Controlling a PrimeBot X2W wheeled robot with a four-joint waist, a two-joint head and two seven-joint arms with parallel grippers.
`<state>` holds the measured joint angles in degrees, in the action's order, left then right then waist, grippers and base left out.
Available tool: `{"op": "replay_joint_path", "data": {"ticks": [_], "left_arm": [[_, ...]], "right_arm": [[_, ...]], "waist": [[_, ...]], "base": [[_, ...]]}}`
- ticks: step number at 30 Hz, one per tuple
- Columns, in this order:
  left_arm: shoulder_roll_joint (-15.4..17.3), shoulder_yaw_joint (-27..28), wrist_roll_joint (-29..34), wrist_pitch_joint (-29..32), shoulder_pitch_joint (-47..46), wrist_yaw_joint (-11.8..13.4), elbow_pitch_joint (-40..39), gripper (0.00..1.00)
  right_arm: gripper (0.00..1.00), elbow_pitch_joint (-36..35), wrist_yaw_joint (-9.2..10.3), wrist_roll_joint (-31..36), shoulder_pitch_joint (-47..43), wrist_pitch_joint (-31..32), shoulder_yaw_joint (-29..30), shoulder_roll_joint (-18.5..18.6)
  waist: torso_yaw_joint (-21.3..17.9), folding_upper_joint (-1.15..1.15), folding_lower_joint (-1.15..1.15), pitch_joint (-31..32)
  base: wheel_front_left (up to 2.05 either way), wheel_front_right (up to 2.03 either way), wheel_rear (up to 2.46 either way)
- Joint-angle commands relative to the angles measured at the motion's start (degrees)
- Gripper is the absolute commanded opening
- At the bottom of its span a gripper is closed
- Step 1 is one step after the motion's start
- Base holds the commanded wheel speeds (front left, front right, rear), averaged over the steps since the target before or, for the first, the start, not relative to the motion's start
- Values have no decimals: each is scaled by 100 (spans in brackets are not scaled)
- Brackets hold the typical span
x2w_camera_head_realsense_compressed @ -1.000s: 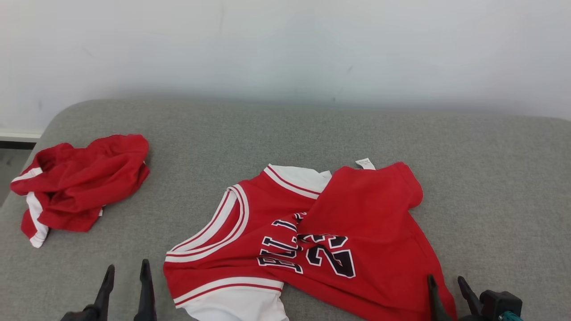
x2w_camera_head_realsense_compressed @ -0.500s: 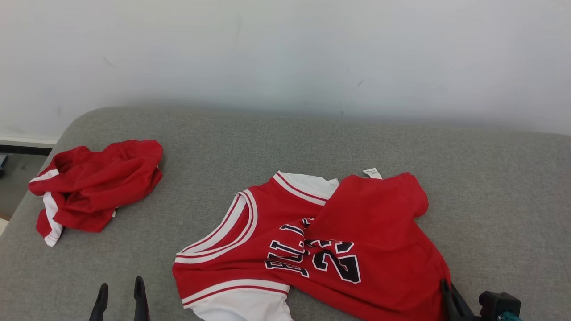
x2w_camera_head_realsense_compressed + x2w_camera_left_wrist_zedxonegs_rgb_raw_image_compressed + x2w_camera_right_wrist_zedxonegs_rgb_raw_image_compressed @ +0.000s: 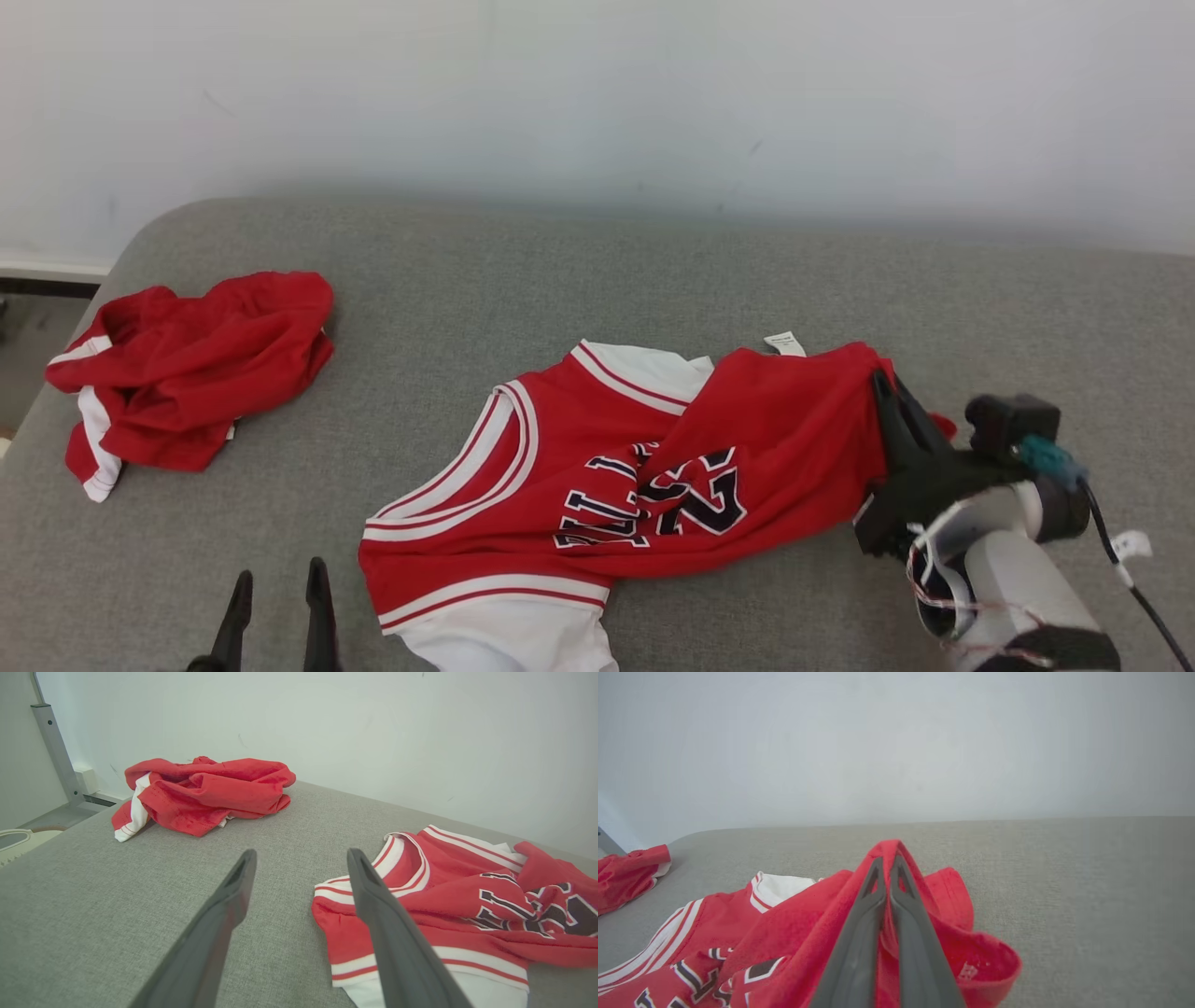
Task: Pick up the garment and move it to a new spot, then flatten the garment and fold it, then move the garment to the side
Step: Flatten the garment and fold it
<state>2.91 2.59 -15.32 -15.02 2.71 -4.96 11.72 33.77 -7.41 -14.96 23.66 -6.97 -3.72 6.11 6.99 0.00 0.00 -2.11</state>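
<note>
1. Clenched right jaws pinch a fold of the red jersey (image 3: 766,439) at its right-hand edge. In the right wrist view the two dark fingers (image 3: 859,933) lie pressed together, and red cloth is drawn up in a peak over their tips.
2. The jersey lies on the grey fabric-covered tabletop (image 3: 560,271), right of centre in the head view. Its right side is bunched toward the grip, and the dark number and letters on it are creased by a fold.
3. White-and-red striped trim runs round the neck and armholes on its left side. A white panel reaches the near edge, and a small white label (image 3: 784,343) sticks out at the far edge.
4. Behind the grip, the pale right forearm (image 3: 1008,579) comes in from the lower right, with thin wires along it.
5. The left jaws are released and hold nothing. Their fingers (image 3: 238,616) stand apart at the lower left of the head view, over bare tabletop near the jersey's left hem.
6. A second red garment (image 3: 196,364) with white trim lies crumpled by the far left corner, well apart from the jersey.
7. A pale wall (image 3: 597,93) stands behind the tabletop.
</note>
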Motion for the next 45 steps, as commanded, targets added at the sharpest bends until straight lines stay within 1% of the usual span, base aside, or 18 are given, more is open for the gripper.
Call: {"op": "replay_joint_path", "data": {"ticks": [1,4,8,11,12,13,14,15,18,22,23,24,26,29,31,34,45], "left_arm": [[-4,-6,-44,-8,-104,23,-3,100],[-3,-96,-51,-8,-217,16,61,100],[-4,-162,-79,-8,-371,4,150,100],[-2,-195,-75,-8,-432,-14,198,100],[-2,-199,-67,-8,-435,-20,220,100],[-3,-199,-60,-8,-445,-25,233,100],[-3,-191,-54,-8,-446,-28,240,100],[-3,-173,-48,-8,-436,-27,249,100],[-3,-140,-48,-8,-381,-20,262,100],[-3,-148,-70,-8,-340,-26,270,100],[-3,-155,-77,-8,-343,-30,264,100],[-3,-170,-92,-8,-351,-34,240,100],[-4,-180,-98,-8,-345,-37,228,100],[-3,-203,-108,-8,-300,-44,196,100],[-3,-233,-109,-8,-263,-37,193,100],[-3,-249,-104,-8,-268,-47,197,100],[-3,-260,-7,-8,-425,-118,270,100]], "right_arm": [[0,64,-14,7,75,20,-24,14],[0,601,-14,65,639,113,-131,-22],[0,1369,-14,145,1247,-40,-269,-121],[0,1909,-14,208,1520,-243,-334,-165],[4,2071,-14,212,1601,-326,-348,-186],[37,2198,-14,205,1665,-408,-360,-199],[96,2313,-14,188,1704,-480,-368,-212],[100,2424,-14,162,1730,-537,-376,-218],[100,2576,-14,-69,1790,-695,-377,-250],[100,2387,-14,-334,1688,-815,-515,-257],[100,2300,-14,-409,1620,-820,-530,-217],[100,2033,-14,-522,1503,-832,-513,-76],[100,1765,-14,-562,1298,-827,-437,51],[100,1651,-14,-578,1009,-830,-255,195],[100,1762,-14,-545,878,-830,-142,283],[100,1928,-14,-507,741,-831,-26,277],[100,2703,-14,-582,850,-829,-31,-48]], "waist": [[85,0,0,-85],[194,0,0,-214],[317,0,0,-342],[384,0,0,-371],[394,0,0,-370],[400,0,0,-368],[397,0,0,-362],[384,0,0,-355],[315,0,0,-310],[207,0,0,-237],[191,0,0,-225],[165,0,0,-202],[148,0,0,-184],[136,0,0,-169],[141,0,0,-170],[151,0,0,-187],[319,0,0,-329]], "base": [[0,0,0],[0,0,0],[0,0,0],[0,0,0],[0,0,0],[0,0,0],[0,0,0],[0,0,0],[0,0,0],[0,0,0],[0,0,0],[0,0,0],[0,0,0],[0,0,0],[0,0,0],[0,0,0],[0,0,0]]}}
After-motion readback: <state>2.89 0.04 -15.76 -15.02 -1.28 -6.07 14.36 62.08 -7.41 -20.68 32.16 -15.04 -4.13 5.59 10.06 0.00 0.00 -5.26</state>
